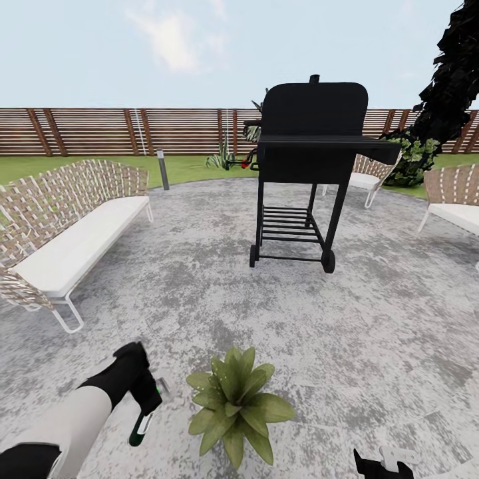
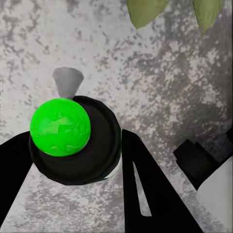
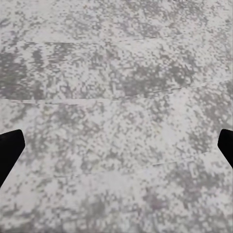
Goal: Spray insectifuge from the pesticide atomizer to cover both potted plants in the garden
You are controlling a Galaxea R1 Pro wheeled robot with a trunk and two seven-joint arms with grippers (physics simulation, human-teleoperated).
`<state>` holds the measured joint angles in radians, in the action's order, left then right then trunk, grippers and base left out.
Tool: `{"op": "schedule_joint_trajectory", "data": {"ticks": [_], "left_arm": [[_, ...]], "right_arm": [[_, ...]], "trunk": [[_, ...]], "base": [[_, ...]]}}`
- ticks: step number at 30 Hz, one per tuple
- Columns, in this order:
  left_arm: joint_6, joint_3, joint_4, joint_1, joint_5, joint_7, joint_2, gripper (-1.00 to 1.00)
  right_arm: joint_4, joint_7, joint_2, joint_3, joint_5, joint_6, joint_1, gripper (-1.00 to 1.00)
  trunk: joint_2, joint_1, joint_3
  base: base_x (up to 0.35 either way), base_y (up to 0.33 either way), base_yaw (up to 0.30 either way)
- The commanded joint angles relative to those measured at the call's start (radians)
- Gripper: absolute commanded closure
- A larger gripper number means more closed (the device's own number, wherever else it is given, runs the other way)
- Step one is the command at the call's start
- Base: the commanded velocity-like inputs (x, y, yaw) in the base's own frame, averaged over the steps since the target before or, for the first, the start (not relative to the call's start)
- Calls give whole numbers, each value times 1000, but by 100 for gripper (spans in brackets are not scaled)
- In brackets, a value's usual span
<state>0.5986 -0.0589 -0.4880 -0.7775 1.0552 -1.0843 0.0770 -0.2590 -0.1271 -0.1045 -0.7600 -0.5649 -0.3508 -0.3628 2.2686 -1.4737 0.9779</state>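
One potted plant [image 1: 233, 402], a low rosette of broad green leaves, stands on the mottled paving just in front of me; its leaf tips [image 2: 145, 9] show in the left wrist view. My left gripper [image 1: 142, 401] is shut on the pesticide atomizer [image 1: 140, 427], a slim dark-green bottle held just left of the plant. In the left wrist view the atomizer [image 2: 60, 127] sits end-on between the black fingers [image 2: 145, 189]. My right gripper [image 1: 386, 464] hangs low to the plant's right, and in its wrist view the gripper [image 3: 116, 148] is open over bare paving.
A black grill [image 1: 309, 166] stands ahead at the middle of the round paving. A wicker sofa [image 1: 66, 226] is at the left and wicker chairs [image 1: 459, 196] at the right. Lawn, a bollard light [image 1: 161, 169] and a wooden fence [image 1: 133, 131] lie beyond.
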Motion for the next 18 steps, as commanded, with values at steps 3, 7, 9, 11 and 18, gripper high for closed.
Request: {"op": "schedule_joint_trajectory", "data": {"ticks": [3,7,9,11,18], "left_arm": [[11,-1,-22,-5,1,-3,-10,100],[13,1,-98,-6,2,-9,-18,100],[13,1,-106,-5,2,-8,-18,100],[14,1,-104,-5,1,-7,-19,100],[14,-1,-101,-2,-1,-5,-35,100]], "right_arm": [[0,-8,0,-9,-3,-4,-1,-100],[0,-8,0,-9,-3,-4,-1,-100],[0,-8,0,-9,-3,-4,-1,-100],[0,-8,0,-9,-3,-4,-1,-100],[0,-8,0,-9,-3,-4,-1,-100]], "trunk": [[0,0,1],[0,0,1],[0,0,1],[0,0,1],[0,0,1]], "base": [[0,0,0],[0,0,0],[0,0,0],[36,0,0],[114,0,0]]}}
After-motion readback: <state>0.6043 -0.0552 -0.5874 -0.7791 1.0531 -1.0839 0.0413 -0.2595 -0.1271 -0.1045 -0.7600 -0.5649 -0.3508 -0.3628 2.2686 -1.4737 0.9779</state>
